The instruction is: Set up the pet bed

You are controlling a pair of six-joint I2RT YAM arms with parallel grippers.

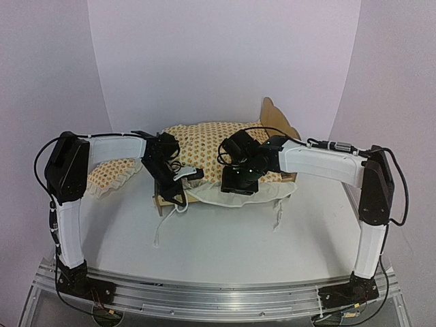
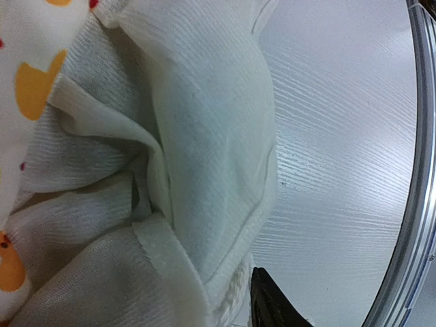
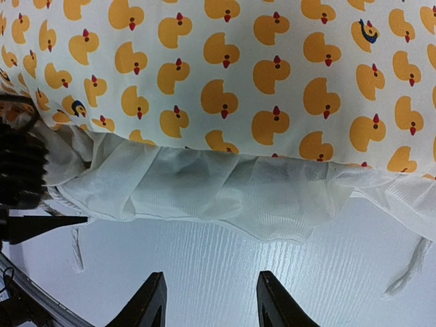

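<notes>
The pet bed is mostly covered; its scalloped plywood headboard rises at the back right and a bit of wooden frame shows at the front left. The duck-print mattress cushion lies over it, and the cushion's white ruffle hangs onto the table. My left gripper is at the cushion's front left corner, pressed into the ruffle. Only one dark finger shows, the other is under fabric. My right gripper hangs open over bare table just before the ruffle, holding nothing.
The small ruffled pillow lies left of the bed under the left arm. White tie strings trail onto the white table. An aluminium rail runs along the near edge. The left arm's dark body is at the right wrist view's left edge.
</notes>
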